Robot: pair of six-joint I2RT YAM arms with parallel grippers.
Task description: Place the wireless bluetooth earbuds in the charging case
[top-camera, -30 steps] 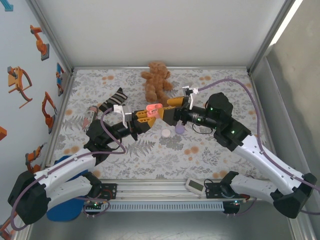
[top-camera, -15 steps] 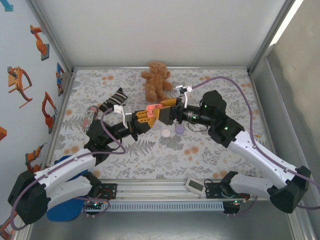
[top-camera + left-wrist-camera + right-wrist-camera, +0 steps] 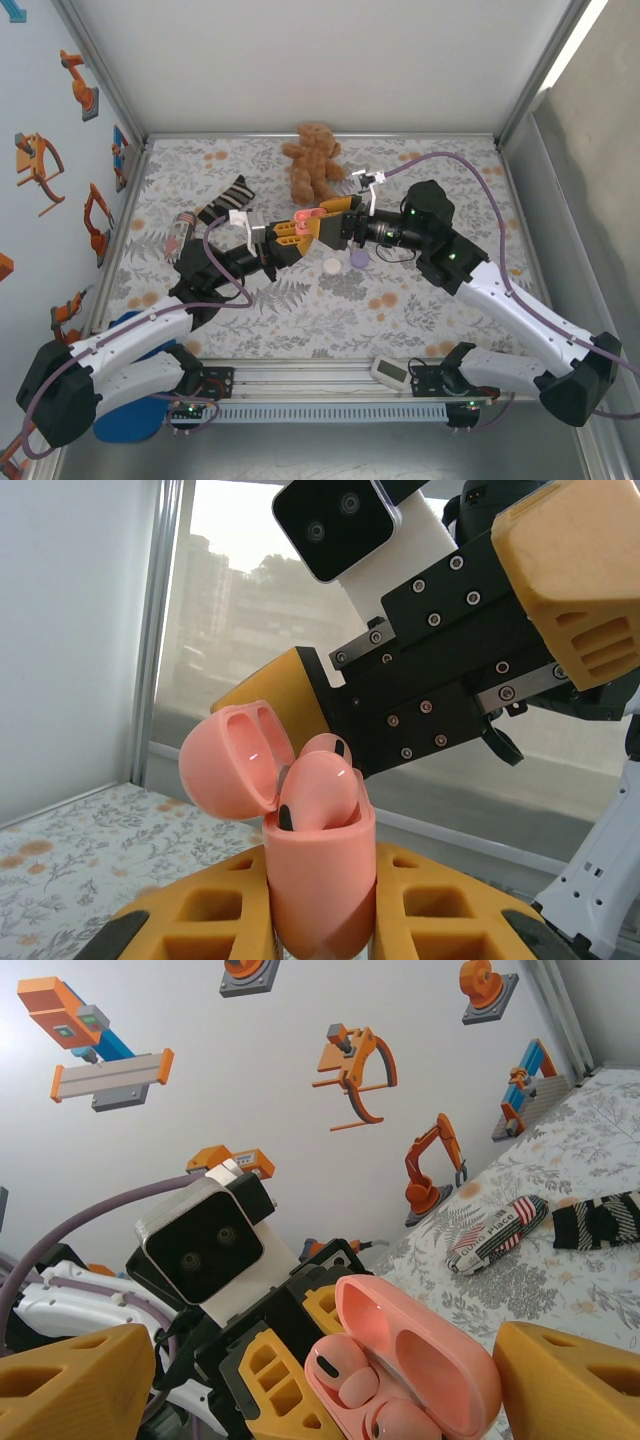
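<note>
A salmon-pink charging case [image 3: 320,880] stands upright in the air above the mat, and my left gripper [image 3: 320,925] is shut on its lower body. The case's lid [image 3: 232,760] is hinged open to the back. Two salmon-pink wireless bluetooth earbuds [image 3: 318,790] sit in the case's wells, their rounded heads sticking out. From the right wrist the earbuds [image 3: 345,1372] and the open lid [image 3: 440,1360] are just in front of the camera. My right gripper [image 3: 320,1390] is open, its yellow fingers [image 3: 75,1385] wide apart either side of the case [image 3: 307,215].
A teddy bear [image 3: 313,160] lies at the back of the flowered mat [image 3: 420,300]. To the left are a striped sock [image 3: 225,200] and a printed tube [image 3: 180,228]. A lilac round piece [image 3: 359,257] and a white one [image 3: 331,265] lie under the grippers.
My right gripper has moved left to the held case, then stayed close to it. The left arm and the case have not moved.
</note>
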